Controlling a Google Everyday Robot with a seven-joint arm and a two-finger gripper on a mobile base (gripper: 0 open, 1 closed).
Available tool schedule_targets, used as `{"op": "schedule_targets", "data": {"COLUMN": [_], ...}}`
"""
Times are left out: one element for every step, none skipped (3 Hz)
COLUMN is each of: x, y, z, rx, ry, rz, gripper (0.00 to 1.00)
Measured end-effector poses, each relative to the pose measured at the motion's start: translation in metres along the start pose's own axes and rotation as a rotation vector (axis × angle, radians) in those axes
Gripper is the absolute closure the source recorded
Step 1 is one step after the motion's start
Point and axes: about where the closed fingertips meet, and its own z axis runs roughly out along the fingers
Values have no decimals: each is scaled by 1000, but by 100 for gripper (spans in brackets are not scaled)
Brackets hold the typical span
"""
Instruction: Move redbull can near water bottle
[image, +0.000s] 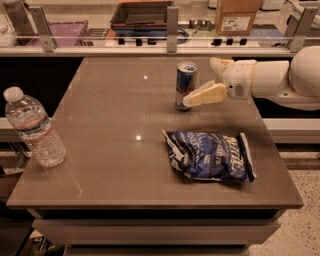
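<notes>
- Camera view, far left: water bottle (34, 129) upright near the front left corner of the table (115, 100). Clear ribbed plastic, white cap.
- Centre-back: redbull can (186, 86) upright, well apart from the bottle.
- Step looks like closing in for the grasp. Centre the can between the fingers before squeezing, and grip mid-height.
- Can looks slim and tall, blue-and-silver with a silver top, so it should tip easily if shoved high.
- Just right of the can: gripper (200, 81) with fingers spread apart, holding nothing. Near finger (206, 94) tip sits at the can's lower right side, contact unclear. The other finger is behind and to the right.
- Right front: dark blue chip bag (209, 156) lying flat, near the can but not touching.
- Carry should go left over bare tabletop. Set the can down upright beside the bottle without knocking it.
</notes>
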Motion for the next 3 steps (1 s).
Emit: {"op": "schedule_targets", "data": {"x": [1,-1,-3], "y": [-1,0,2], "z": [0,3,9], "rx": [11,13,-2], "ry": [-62,-100,-107], "rz": [18,20,17], "gripper": [0,0,0]}}
